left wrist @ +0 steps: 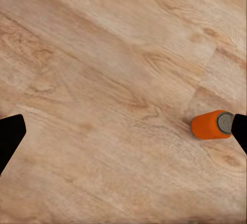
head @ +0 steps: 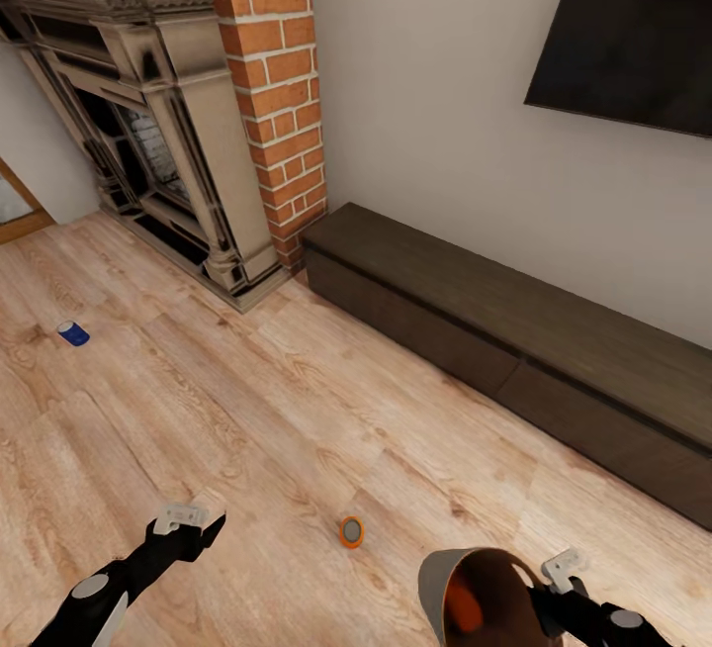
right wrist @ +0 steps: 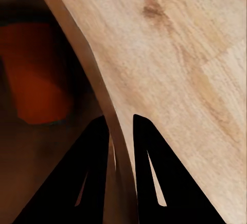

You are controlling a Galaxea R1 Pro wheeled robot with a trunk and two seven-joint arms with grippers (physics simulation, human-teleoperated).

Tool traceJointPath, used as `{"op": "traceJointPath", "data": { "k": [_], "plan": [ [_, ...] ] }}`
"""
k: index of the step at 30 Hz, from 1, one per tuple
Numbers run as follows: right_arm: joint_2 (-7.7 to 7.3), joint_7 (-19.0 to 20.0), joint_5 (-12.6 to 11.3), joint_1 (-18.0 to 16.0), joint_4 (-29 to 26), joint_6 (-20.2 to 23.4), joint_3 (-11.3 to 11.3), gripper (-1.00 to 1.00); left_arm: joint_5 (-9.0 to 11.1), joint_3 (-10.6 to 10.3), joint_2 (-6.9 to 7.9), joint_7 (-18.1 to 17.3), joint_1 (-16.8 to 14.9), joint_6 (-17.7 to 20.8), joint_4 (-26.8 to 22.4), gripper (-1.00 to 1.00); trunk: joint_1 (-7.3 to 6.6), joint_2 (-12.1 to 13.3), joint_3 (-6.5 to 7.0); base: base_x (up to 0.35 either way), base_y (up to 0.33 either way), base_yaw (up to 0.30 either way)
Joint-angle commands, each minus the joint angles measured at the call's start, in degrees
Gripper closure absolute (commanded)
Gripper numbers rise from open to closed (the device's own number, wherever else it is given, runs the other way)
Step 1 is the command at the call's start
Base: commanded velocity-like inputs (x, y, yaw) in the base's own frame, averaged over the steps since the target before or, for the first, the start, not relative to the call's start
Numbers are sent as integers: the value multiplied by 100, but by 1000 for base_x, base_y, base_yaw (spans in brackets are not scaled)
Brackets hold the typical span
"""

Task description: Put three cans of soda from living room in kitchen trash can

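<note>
- Right gripper [right wrist: 119,126] pinches the tash can [head: 442,578] rim at lower right of the head view, one orange can [head: 465,600] inside; tilting could spill it.
- Left gripper [head: 188,518] spread empty, lower left; the orange can on the floor [head: 351,531], lower centre, may tip if nudged.
- Blue can [head: 72,332] lies far left.

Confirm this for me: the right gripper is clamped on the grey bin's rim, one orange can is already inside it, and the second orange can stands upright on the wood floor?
Yes. The second orange can stands upright on the light wood floor, as the left wrist view shows. The rest holds: the right gripper pinches the rim of the grey tapered bin, with an orange can inside.
</note>
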Motion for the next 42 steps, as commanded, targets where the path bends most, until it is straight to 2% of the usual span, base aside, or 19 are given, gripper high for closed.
{"op": "traceJointPath", "data": {
  "k": [1, 3, 6, 10, 15, 21, 27, 30, 32, 35, 42],
  "plan": [
    [55, -22, -47, -59, -1, 66, -50, 100, 2, 1, 1, 0, 1, -2, 30, -100, -1, 0, 0, 0, 0, 0],
    [251, -239, -46, -277, -3, 263, -49, 100, 3, 0, 1, 1, 1, -5, 102, -100, -1, 0, 0, 0, 0, 0],
    [376, -333, -46, -464, -3, 356, -50, 100, 2, 0, 1, 1, 1, -8, 134, -100, -1, 0, 0, 0, 0, 0],
    [483, -379, -46, -697, -5, 399, -50, 100, 3, 0, 1, 1, 1, -11, 150, -100, -1, 0, 0, 0, 0, 0],
    [519, -394, -44, -850, -2, 410, -57, 100, 4, 0, 1, 1, 1, -12, 155, -100, -1, 0, 0, 0, 0, 0],
    [436, -323, -38, -888, -20, 334, -66, 100, 4, 0, 1, 1, 1, -10, 157, -100, -1, 0, 0, 0, 0, 0],
    [395, -3, -38, -850, -579, -1, -62, 100, 2, 0, 1, 1, 1, -22, 162, -100, -1, 0, 0, 0, 0, 0],
    [293, 648, -51, -614, -1191, -80, -72, 100, 7, 0, 1, 1, 1, -27, 159, -100, -1, 0, 0, 0, 0, 0],
    [214, 926, -96, -480, -1403, -116, -80, 100, 8, 0, 1, 1, 1, -28, 160, -100, -1, 0, 0, 0, 0, 0],
    [40, 1525, -421, -145, -1779, -348, -218, 100, 10, 0, 1, 1, 1, -29, 164, -100, -1, 0, 0, 0, 0, 0],
    [-117, 1793, -577, 408, -1891, -1018, -287, 100, 10, 0, 1, 4, 1, -29, 166, -100, -1, 0, 0, 0, 0, 0]
  ]
}}
